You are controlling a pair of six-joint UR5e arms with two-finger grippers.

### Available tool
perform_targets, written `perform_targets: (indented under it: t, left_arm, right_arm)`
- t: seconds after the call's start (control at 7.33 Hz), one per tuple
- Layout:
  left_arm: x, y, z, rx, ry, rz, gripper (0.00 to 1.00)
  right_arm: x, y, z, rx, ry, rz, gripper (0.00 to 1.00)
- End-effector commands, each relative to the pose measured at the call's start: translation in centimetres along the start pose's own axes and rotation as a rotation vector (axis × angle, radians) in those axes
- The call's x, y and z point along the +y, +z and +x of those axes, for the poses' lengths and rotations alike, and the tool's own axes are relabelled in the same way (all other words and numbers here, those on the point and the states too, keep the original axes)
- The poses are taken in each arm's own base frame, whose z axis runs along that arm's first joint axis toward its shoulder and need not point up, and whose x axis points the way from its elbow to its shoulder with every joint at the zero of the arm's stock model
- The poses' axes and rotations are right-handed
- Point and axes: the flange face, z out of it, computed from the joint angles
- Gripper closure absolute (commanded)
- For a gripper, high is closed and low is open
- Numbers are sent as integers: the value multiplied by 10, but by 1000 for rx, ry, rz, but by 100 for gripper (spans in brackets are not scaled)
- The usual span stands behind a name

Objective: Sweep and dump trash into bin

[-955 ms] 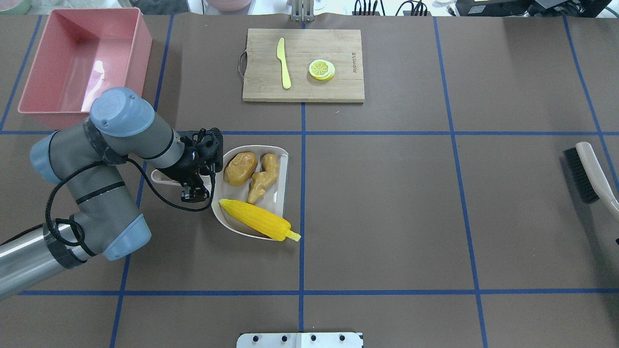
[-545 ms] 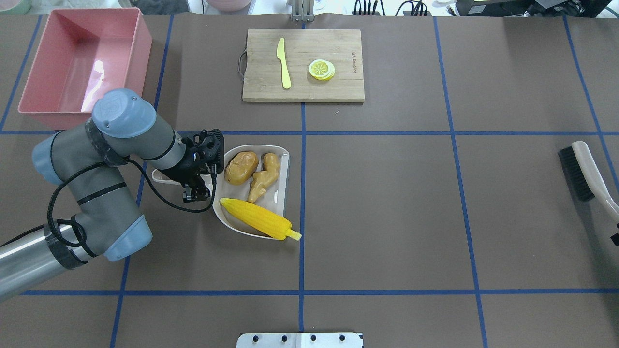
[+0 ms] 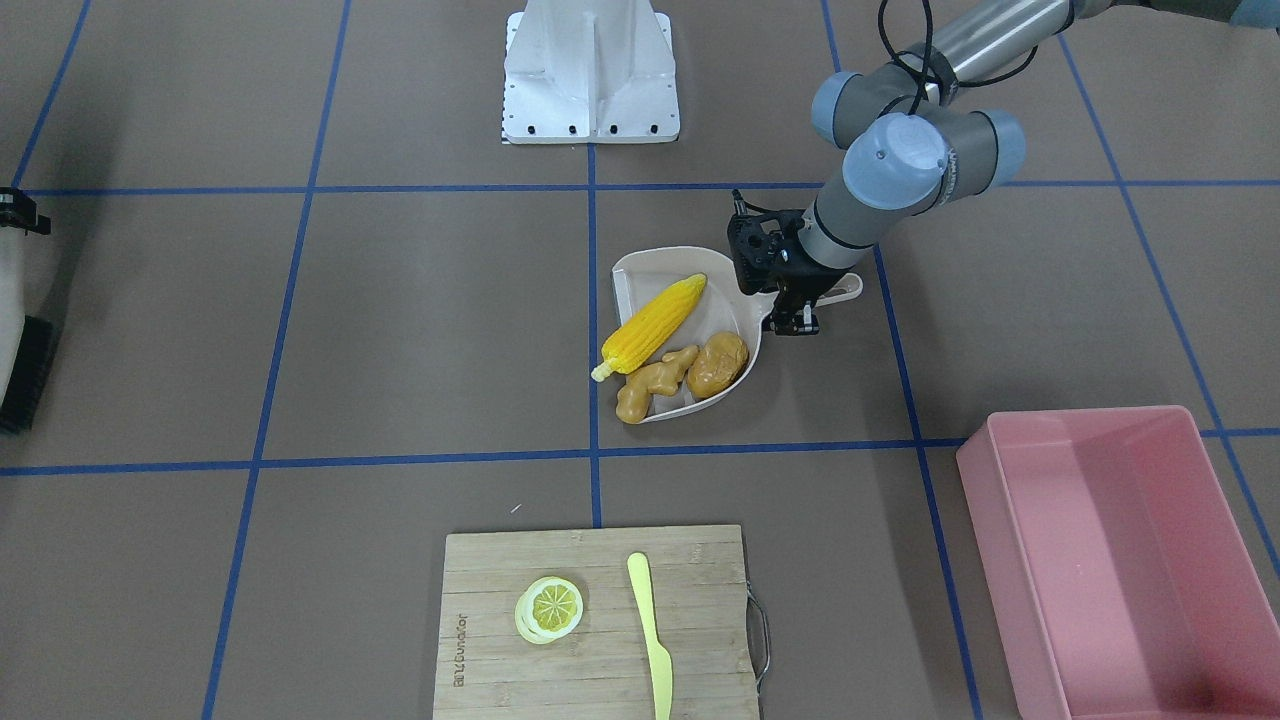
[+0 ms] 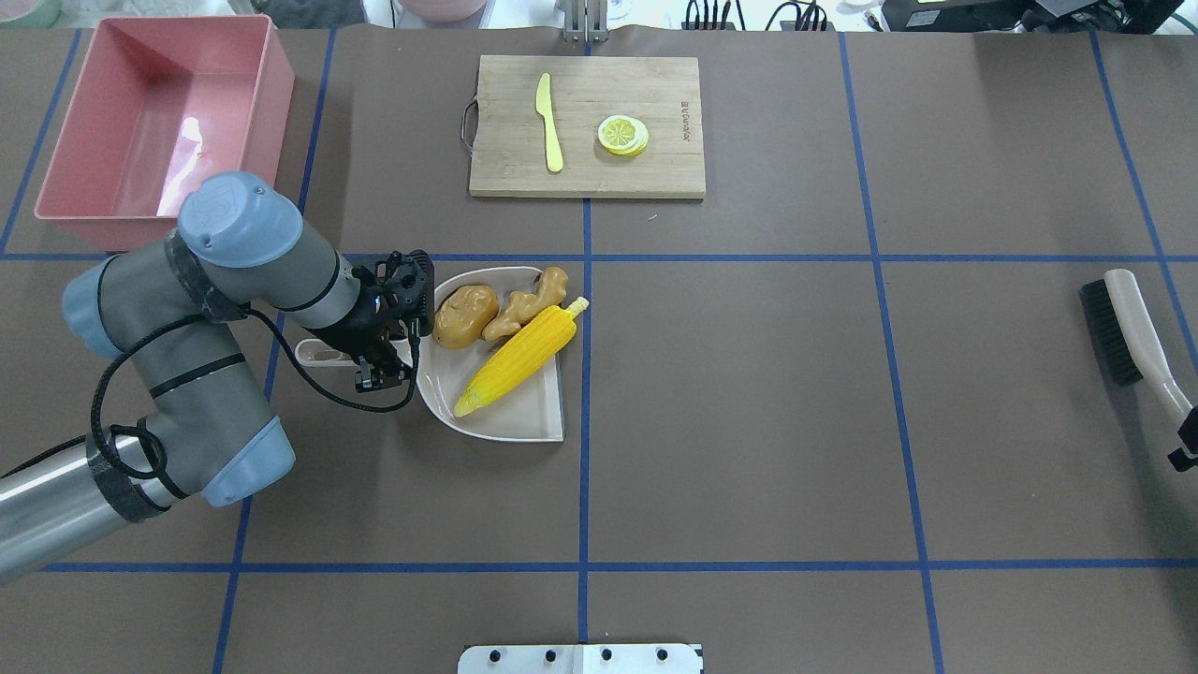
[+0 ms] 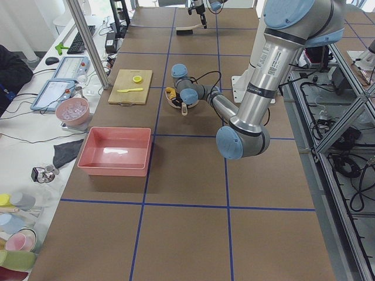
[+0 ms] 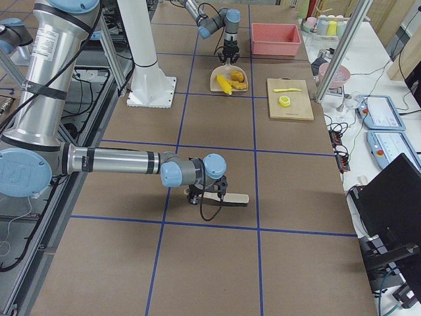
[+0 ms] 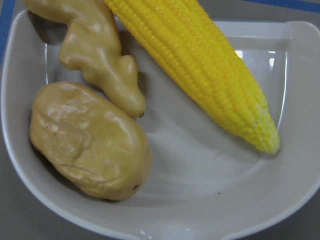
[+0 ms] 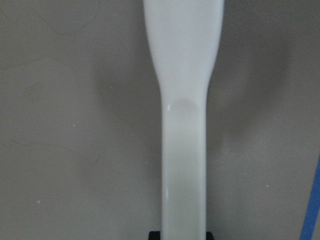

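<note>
At the far left of the tabletop, the pink bin is set with its opening upward; only its bare floor, carrying a bright reflection, is seen inside. Near of the bin and a little to the right, the left end effector is pressed together on the handle of the beige dustpan, whose open straight lip is turned to the right.

All three pieces of trash are held in the dustpan, well apart from the bin. The brown potato is lodged against the curved back wall on the far side, and the tan ginger root is laid just right of it, touching it, with its far end at the pan's far right corner. The yellow corn cob is laid slantwise across the pan's floor, beside the ginger root, and its pale tip is pushed out past the lip.

Farther away, at mid-table, a wooden cutting board is seen, carrying a yellow knife on its left and a lemon slice on its right.

At the far right, a brush with black bristles is gripped at the end of its pale handle by the right end effector, which is closed around it.
</note>
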Motion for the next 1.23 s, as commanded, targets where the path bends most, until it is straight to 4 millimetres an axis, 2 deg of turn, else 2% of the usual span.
perform_targets:
  t: [0.0,0.14,0.41,0.55,0.68,0.82,1.09]
  left_arm:
    - [-1,-1,0,-1,6,5,100]
    - [-1,-1,0,-4,9,9,100]
    - [-2,-1,0,-8,17,21,100]
    - [-3,-2,1,-9,17,23,100]
    - [-4,-4,1,-12,24,35,100]
    - [-5,-6,2,-15,29,45,100]
    - [-8,-12,4,-20,35,56,100]
  right_arm:
    - [0,2,-2,1,8,-5,31]
    - [-1,1,-4,-1,7,-4,25]
    - [0,-2,-7,1,-1,4,20]
    - [0,-6,-10,-2,-6,12,8]
    - [-1,-10,-10,-5,-5,21,6]
    - [0,-19,-1,-11,8,43,2]
    - [2,-40,17,-34,51,90,0]
